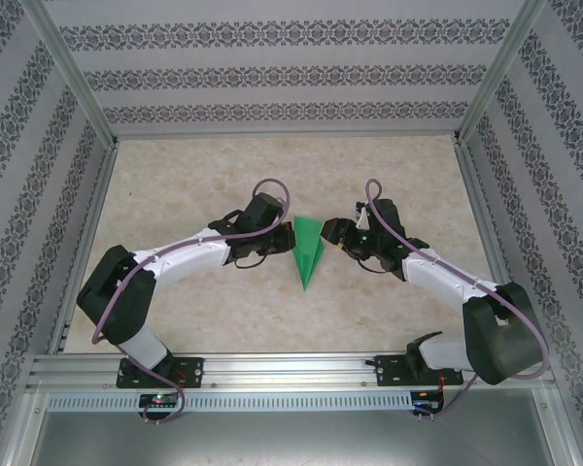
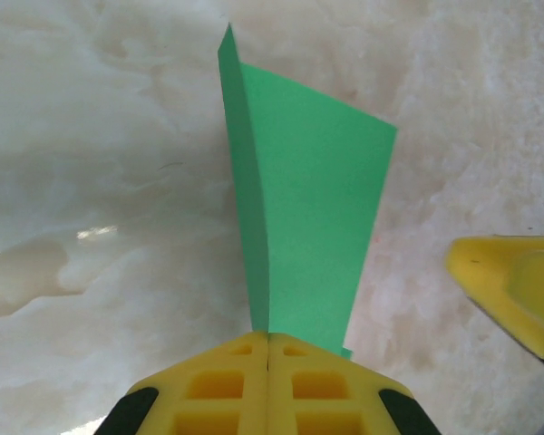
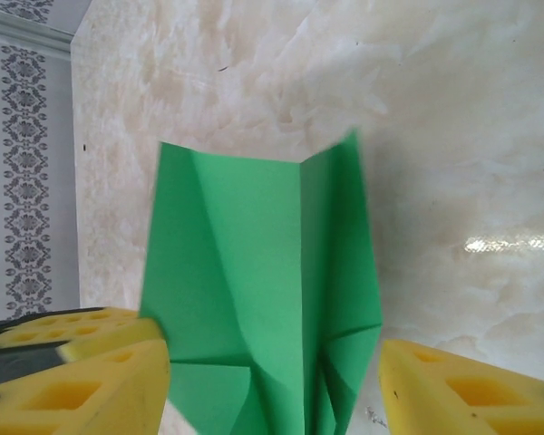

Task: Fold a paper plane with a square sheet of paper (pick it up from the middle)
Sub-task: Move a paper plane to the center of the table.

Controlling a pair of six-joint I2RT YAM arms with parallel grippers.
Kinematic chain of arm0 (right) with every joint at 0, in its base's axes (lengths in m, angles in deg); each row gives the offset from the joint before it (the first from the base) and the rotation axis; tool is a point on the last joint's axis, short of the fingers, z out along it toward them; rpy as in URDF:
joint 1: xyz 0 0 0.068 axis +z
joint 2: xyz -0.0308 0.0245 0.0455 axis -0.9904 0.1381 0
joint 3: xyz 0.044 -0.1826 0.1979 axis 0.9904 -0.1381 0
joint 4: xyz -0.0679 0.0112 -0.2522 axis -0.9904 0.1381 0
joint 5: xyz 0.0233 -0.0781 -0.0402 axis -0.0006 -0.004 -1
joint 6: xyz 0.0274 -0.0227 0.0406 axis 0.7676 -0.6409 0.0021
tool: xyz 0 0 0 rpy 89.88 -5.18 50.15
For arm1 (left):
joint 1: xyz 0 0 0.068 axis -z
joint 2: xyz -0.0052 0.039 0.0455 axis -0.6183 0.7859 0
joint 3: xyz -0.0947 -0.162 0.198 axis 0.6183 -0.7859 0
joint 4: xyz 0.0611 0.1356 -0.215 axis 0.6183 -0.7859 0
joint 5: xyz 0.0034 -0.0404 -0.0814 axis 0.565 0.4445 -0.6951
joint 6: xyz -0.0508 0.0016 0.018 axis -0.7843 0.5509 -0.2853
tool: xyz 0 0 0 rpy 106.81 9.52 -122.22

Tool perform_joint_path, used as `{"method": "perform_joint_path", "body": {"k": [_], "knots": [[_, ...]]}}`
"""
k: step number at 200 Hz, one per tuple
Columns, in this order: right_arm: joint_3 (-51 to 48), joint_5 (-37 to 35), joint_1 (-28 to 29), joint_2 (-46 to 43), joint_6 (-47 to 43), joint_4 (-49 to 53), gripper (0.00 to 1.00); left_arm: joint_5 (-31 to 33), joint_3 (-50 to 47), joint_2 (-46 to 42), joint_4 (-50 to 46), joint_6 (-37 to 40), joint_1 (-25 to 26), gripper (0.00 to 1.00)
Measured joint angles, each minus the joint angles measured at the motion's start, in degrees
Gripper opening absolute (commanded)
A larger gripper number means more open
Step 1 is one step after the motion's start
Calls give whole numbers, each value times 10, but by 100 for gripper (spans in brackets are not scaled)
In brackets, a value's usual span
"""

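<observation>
As left claw (image 2: pixel 268 343) grips the paper plane (image 2: pixel 308 208), right claw (image 3: pixel 274 362) stands open around it.

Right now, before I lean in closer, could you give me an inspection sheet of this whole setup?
Surface: pale, glossy marbled table.
Job's things: green paper plane, folded to a point, at the table's middle with its nose toward the arm bases.
Clutter: nothing seen.
Grippers: left gripper shut, pinching the paper plane; right gripper open, a finger on either side of the paper.
Cables: purple cables looping along both arms, not on the paper.
Surroundings: patterned walls on three sides; metal rail at the near edge.
</observation>
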Motion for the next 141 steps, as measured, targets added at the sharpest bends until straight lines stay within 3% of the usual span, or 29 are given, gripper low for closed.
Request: {"method": "perform_joint_path", "body": {"k": [55,141], "knots": [[5,0,50,36,0,-2,62,-19,-68,3,60,-37,-23,0],[42,-4,102,146,5,-16,62,-42,-91,10,101,-51,-42,0]]}}
